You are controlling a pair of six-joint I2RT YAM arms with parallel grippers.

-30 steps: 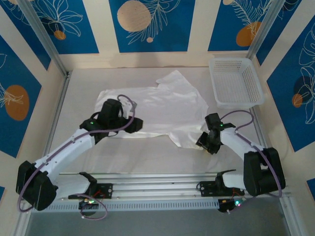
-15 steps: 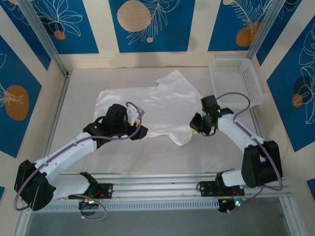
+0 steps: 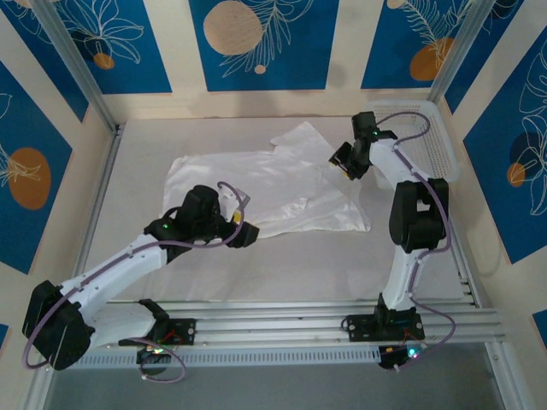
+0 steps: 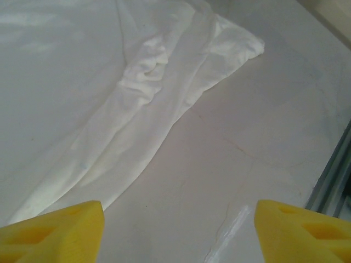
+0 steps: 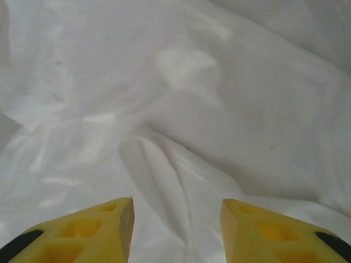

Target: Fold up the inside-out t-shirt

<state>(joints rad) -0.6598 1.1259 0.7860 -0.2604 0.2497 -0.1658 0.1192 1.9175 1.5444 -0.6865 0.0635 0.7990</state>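
Left gripper (image 4: 178, 233): jaws wide apart, empty, over bare table just beside the shirt's edge. Right gripper (image 5: 175, 230): jaws apart, empty, above wrinkled cloth. Inside-out t-shirt (image 3: 282, 192): spread mid-table, rumpled. Progress: no tidy fold visible; folding apparently all remains.

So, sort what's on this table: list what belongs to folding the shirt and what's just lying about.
Job: white t-shirt, spread out; left gripper, open, at its near edge; right gripper, open, over its far right part.
Lying about: white lattice basket, far right corner.
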